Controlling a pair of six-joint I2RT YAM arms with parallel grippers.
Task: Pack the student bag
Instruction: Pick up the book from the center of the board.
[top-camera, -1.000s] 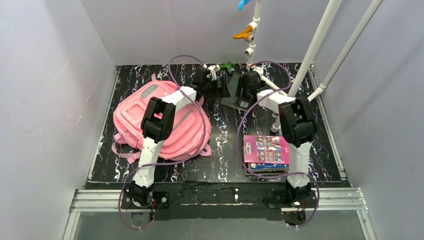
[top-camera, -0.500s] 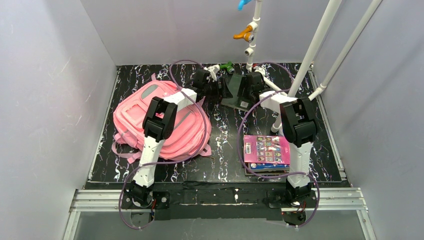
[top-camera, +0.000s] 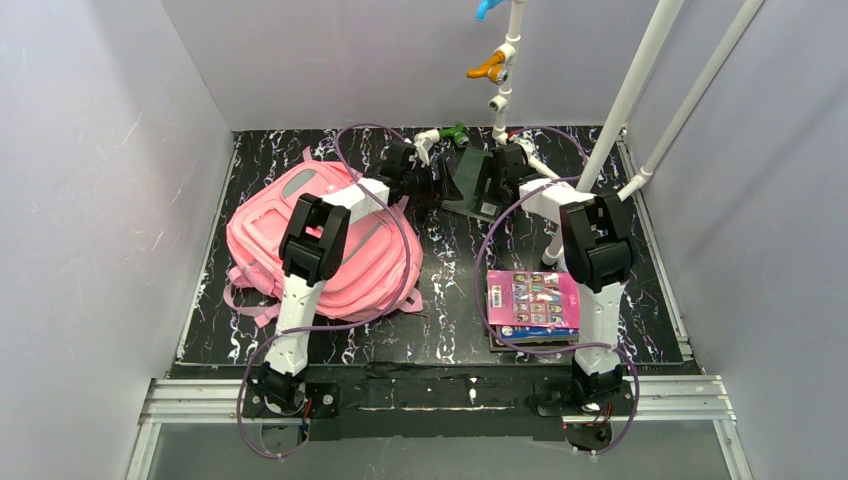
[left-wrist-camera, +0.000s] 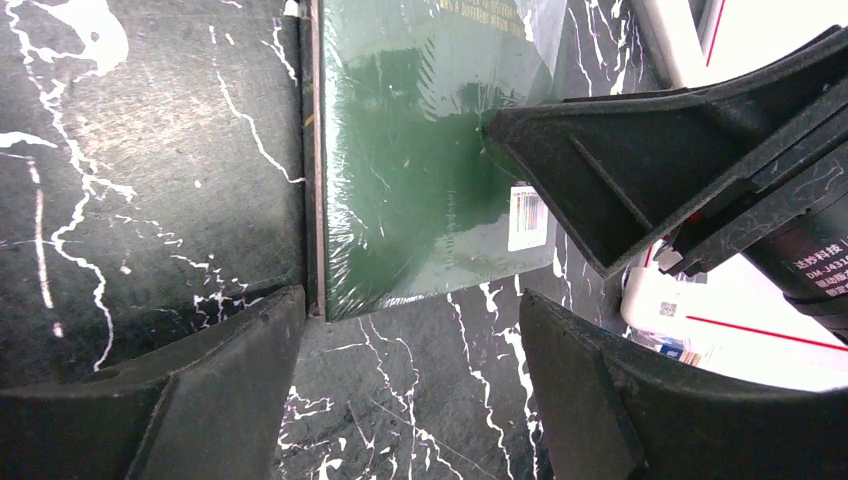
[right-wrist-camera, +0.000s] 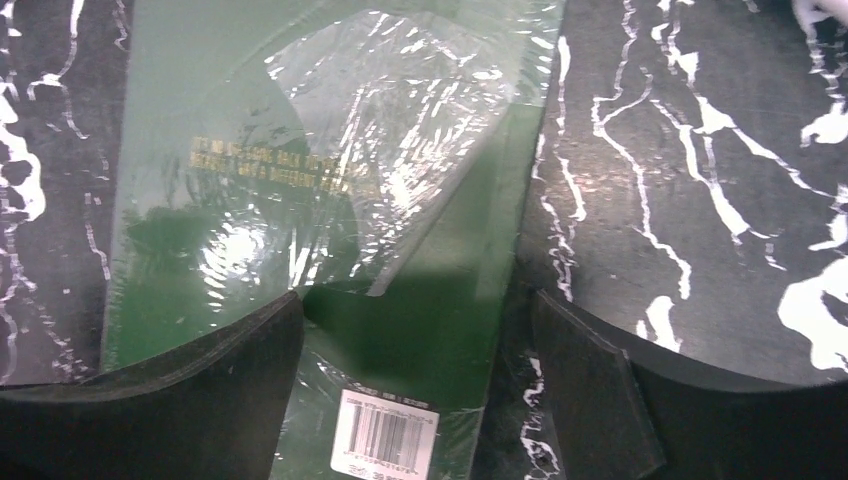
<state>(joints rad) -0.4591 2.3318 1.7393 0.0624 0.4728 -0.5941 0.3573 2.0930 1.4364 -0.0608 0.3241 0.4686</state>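
The student bag (top-camera: 320, 240), a bright-pink backpack, lies at the left of the table under my left arm. A green shrink-wrapped book (top-camera: 468, 185) lies at the back middle, between my two grippers. My left gripper (top-camera: 432, 180) is open and empty just left of it; in the left wrist view (left-wrist-camera: 410, 385) the book's corner (left-wrist-camera: 420, 170) lies just beyond the fingertips. My right gripper (top-camera: 492, 182) is open over the book's right side. In the right wrist view (right-wrist-camera: 415, 390) the book (right-wrist-camera: 300, 180) and its barcode label (right-wrist-camera: 385, 430) lie between the fingers.
A stack of books with a pink cover (top-camera: 532, 305) lies at the front right by my right arm. White pipes (top-camera: 640, 90) rise at the back right. A pipe with coloured taps (top-camera: 495, 65) stands behind the green book. Grey walls enclose the table.
Both grippers have stayed nearly in place at the green book. The book, the bag and the stack of books have barely moved.
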